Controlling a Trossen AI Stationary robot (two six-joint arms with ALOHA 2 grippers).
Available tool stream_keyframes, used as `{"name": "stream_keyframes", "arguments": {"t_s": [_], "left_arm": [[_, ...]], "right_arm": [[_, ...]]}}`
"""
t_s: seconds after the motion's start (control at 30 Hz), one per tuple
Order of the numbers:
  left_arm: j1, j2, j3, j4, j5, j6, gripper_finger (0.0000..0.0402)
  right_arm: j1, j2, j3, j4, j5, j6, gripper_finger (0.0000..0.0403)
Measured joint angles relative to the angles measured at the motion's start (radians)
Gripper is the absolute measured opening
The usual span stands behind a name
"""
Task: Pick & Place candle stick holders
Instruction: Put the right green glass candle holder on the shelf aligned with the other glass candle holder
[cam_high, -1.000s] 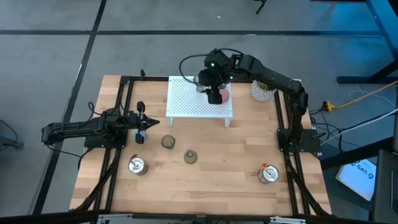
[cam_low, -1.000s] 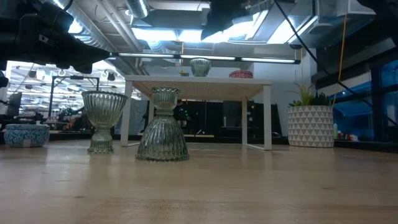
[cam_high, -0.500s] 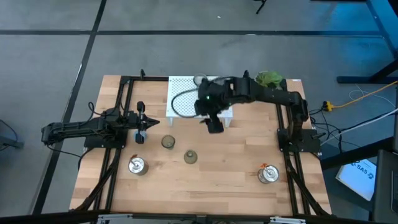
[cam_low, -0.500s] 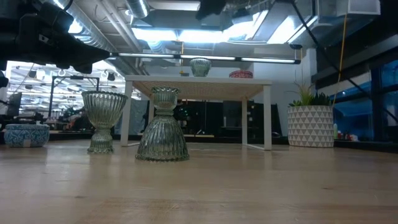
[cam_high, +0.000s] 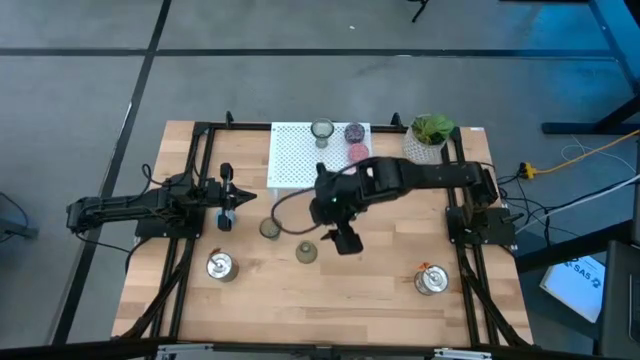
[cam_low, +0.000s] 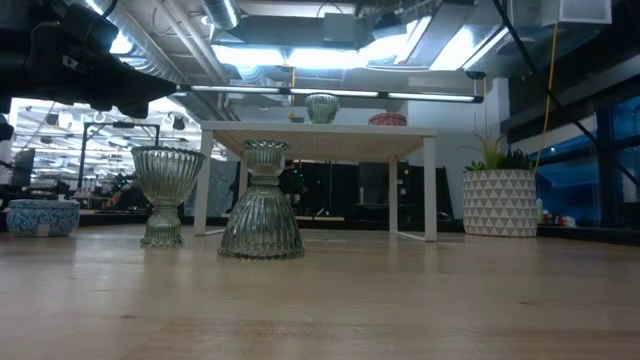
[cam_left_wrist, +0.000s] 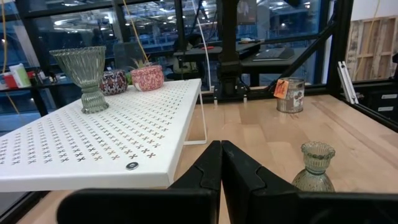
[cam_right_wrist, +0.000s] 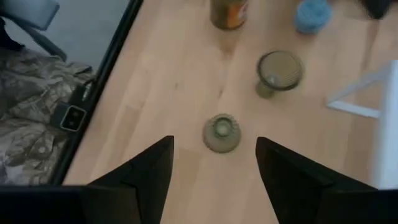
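Note:
A white rack (cam_high: 300, 160) at the table's far side carries an olive glass holder (cam_high: 322, 130), a purple one (cam_high: 354, 131) and a pink one (cam_high: 358, 153). On the table stand two more olive glass holders (cam_high: 306, 252) (cam_high: 270, 229), a blue one (cam_high: 224, 220) and two silver ones (cam_high: 220, 265) (cam_high: 432, 280). My right gripper (cam_high: 345, 240) hangs open above the table, just right of the nearer olive holder (cam_right_wrist: 222, 132), which stands on its wide end; nothing is between the fingers. My left gripper (cam_high: 232, 197) rests shut at the table's left.
A white pot with a green plant (cam_high: 428, 140) stands at the far right, beside the rack. Black frame rails (cam_high: 190, 250) run along both sides of the table. Bare wood (cam_high: 360, 290) lies between the two silver holders near the front edge.
My right gripper has swung from over the rack's right part, by the pink holder, toward the table's near edge, turning as it went. It now hangs over the olive holders. The pink holder stays on the rack.

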Motion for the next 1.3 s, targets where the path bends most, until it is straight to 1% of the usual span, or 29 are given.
{"name": "stream_keyframes", "arguments": {"t_s": [0.13, 0.33, 0.43, 0.53, 0.57, 0.63, 0.77, 1.0, 1.3], "left_arm": [[0.000, 0.000, 0.000, 0.000, 0.000, 0.000, 0.0002], [0.000, 0.000, 0.000, -0.001, 0.000, 0.000, 0.0002], [0.000, 0.000, 0.000, -0.001, 0.000, 0.000, 0.0002], [0.000, 0.001, 0.000, -0.001, 0.000, 0.000, 0.0002], [0.000, 0.004, 0.000, 0.001, 0.000, 0.000, 0.0002], [0.000, 0.004, 0.000, -0.007, 0.000, 0.000, 0.0002], [0.000, 0.011, -0.001, -0.010, 0.000, 0.000, 0.0002], [0.000, 0.014, 0.000, -0.007, 0.000, 0.000, 0.0002], [0.000, 0.014, 0.000, -0.007, 0.000, 0.000, 0.0002]], "right_arm": [[0.029, 0.017, -0.001, 0.034, 0.000, 0.031, 0.0232], [0.055, 0.060, 0.000, 0.059, 0.006, 0.005, 0.0232], [0.064, 0.078, -0.001, 0.055, 0.064, -0.015, 0.0232], [0.067, 0.097, -0.001, 0.093, 0.138, -0.034, 0.0232], [0.067, 0.102, -0.001, 0.096, 0.146, -0.031, 0.0232], [0.066, 0.113, 0.000, 0.128, 0.147, -0.010, 0.0232], [0.070, 0.117, -0.001, 0.111, 0.143, 0.024, 0.0232], [0.072, 0.110, -0.001, 0.076, 0.142, 0.024, 0.0232], [0.090, 0.109, -0.001, 0.041, 0.105, 0.024, 0.0232]]}}
